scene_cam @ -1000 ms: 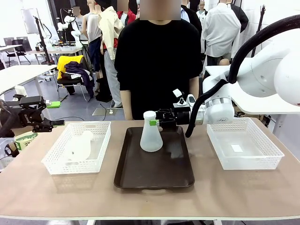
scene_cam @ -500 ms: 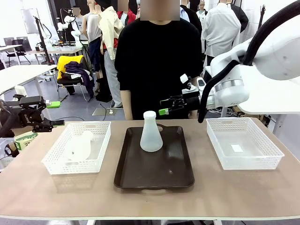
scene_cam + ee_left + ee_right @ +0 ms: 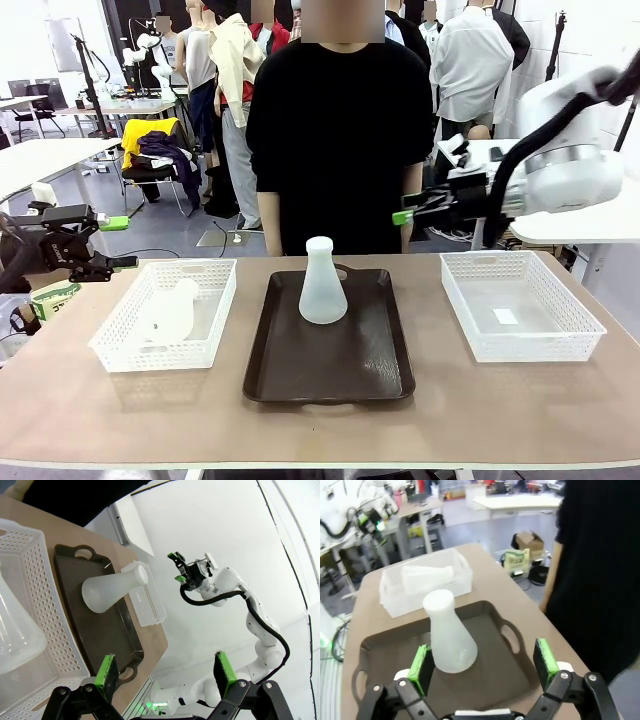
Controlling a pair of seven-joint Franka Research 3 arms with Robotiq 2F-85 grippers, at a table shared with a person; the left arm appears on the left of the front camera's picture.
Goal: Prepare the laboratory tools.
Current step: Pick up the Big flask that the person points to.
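**Both claws empty, one flask on the tray, one in a basket**

Everything here is placed relative to the dark brown tray (image 3: 330, 365) in the middle of the table (image 3: 320, 435).

One frosted flask (image 3: 322, 290) stands upright on the tray's far half, roughly centred side to side, neck up, with nothing touching it. The other flask (image 3: 168, 312) lies on its side in the white mesh basket (image 3: 150, 358) just left of the tray, neck pointing toward the far side.

The right gripper (image 3: 405, 215) hangs in the air above and beyond the tray's far right corner, well apart from the standing flask, with its fingers pointing back toward the tray's side. Its jaws are spread wide with nothing in them. From its own wrist camera the green pads (image 3: 422, 664) frame the flask and tray, which sit well below.

The left gripper (image 3: 118, 243) is way out left of the tray, past that left basket and off the table edge. It's released too, pads apart, holding nothing.

A second white basket (image 3: 530, 347) sits just right of the tray. A person in a black top (image 3: 335, 140) stands right behind the tray's far edge, arms down.
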